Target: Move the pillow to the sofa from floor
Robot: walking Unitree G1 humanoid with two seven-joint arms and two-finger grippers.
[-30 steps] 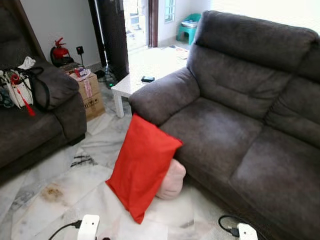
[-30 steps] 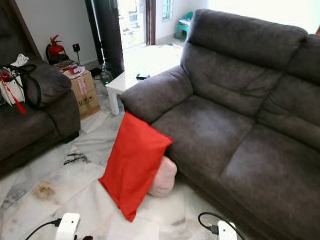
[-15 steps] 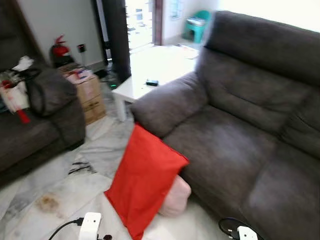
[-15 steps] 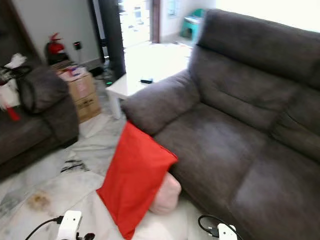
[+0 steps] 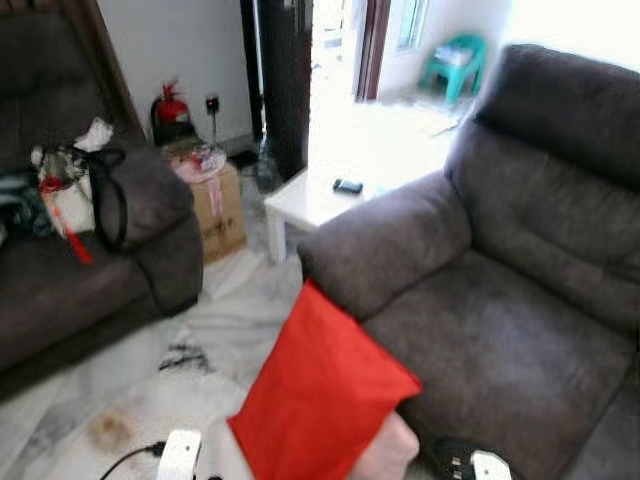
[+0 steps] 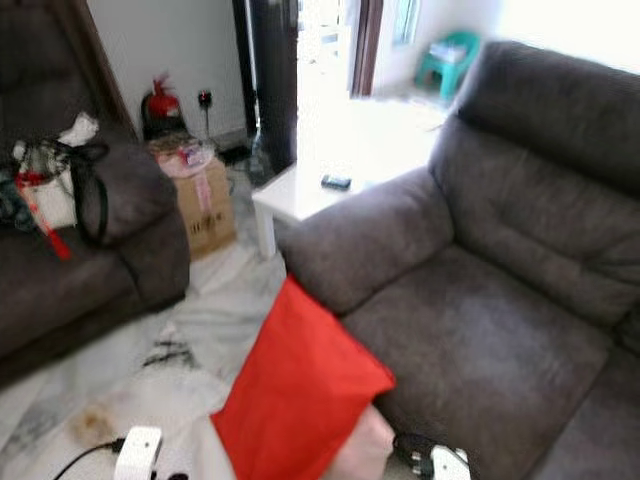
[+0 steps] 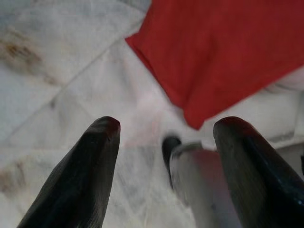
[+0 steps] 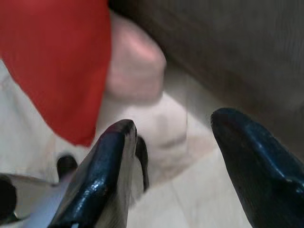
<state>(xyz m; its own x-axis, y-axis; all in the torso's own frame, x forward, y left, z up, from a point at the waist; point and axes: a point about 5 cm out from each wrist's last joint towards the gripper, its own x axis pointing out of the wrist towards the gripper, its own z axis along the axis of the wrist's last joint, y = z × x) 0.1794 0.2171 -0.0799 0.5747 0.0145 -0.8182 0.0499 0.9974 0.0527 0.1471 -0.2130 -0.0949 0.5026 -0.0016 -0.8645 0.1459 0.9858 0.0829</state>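
A red pillow stands on its edge on the marble floor, leaning against the front of the dark grey sofa just below its armrest. Behind it lies a pale pink cushion, partly hidden. In the left wrist view my left gripper hangs open above the floor, with the red pillow beyond its fingertips. In the right wrist view my right gripper is open too, with the red pillow, the pink cushion and the sofa's base ahead of it.
A second dark sofa with bags on it stands at the left. A cardboard box, a white low table and a fire extinguisher lie further back. The white parts with cables near me belong to my own grippers.
The whole picture has shifted right and down, so the camera has turned left and tilted up; the pillow itself stays leaning on the sofa.
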